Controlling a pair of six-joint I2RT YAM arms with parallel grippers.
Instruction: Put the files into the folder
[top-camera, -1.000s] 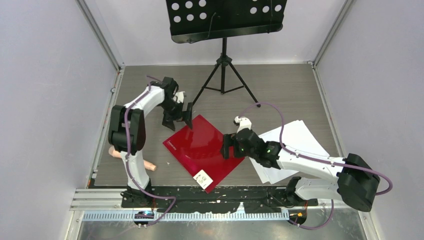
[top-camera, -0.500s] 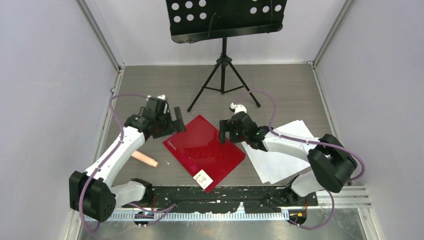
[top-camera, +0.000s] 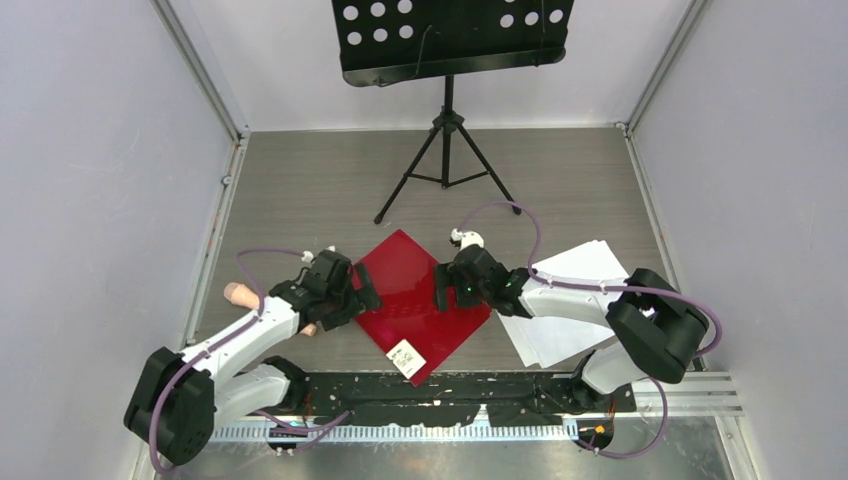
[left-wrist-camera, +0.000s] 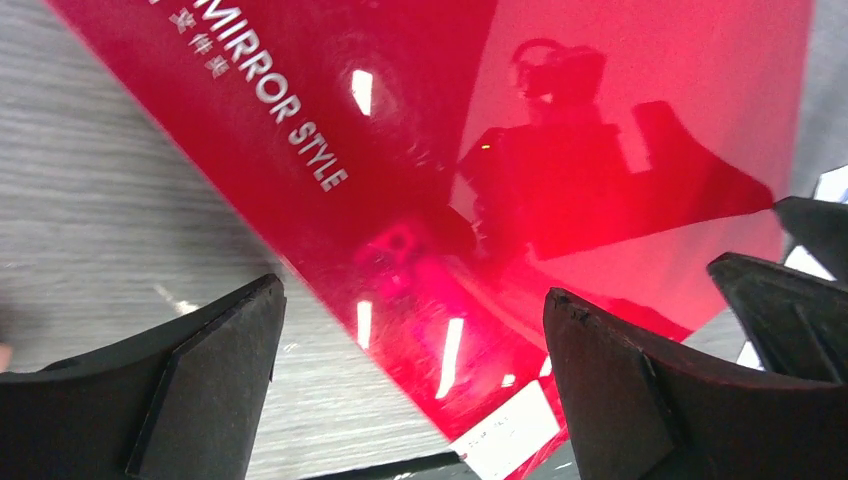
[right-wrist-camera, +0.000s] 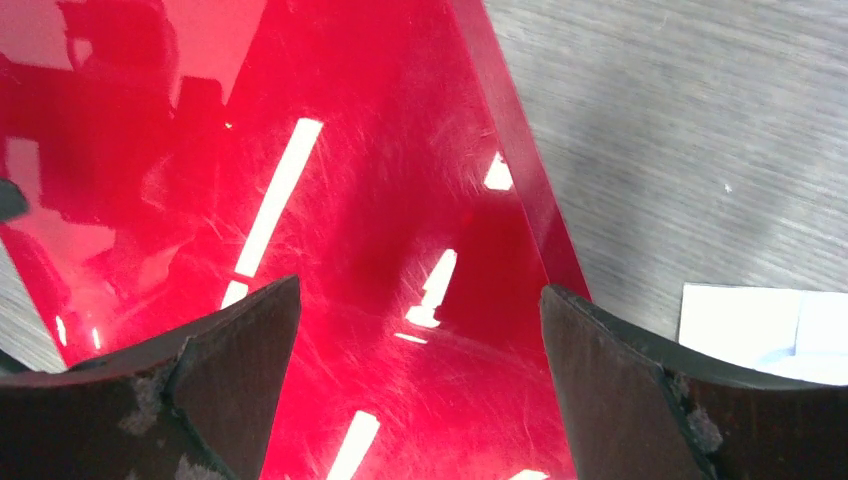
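The crimson-red folder (top-camera: 408, 300) lies shut and flat on the table, turned like a diamond, with its white label (top-camera: 405, 358) at the near corner. My left gripper (top-camera: 362, 296) hovers open over the folder's left edge. In the left wrist view the open fingers (left-wrist-camera: 210, 380) frame the glossy folder (left-wrist-camera: 400, 150) and label (left-wrist-camera: 505, 435). My right gripper (top-camera: 441, 290) stands open over the folder's right side. Its wrist view has red cover (right-wrist-camera: 350, 200) between the jaws. The files (top-camera: 570, 300), white sheets, lie right of the folder, and a corner of the files (right-wrist-camera: 760, 320) shows there.
A black music stand (top-camera: 447, 40) on a tripod (top-camera: 447, 150) occupies the back middle. A peach-coloured cylinder (top-camera: 238, 294) lies left of the folder, partly under my left arm. White walls close in the table on three sides.
My left arm has swung from the folder's far corner down to its left edge. My right gripper has moved back a little over the folder's right side. Both stayed open.
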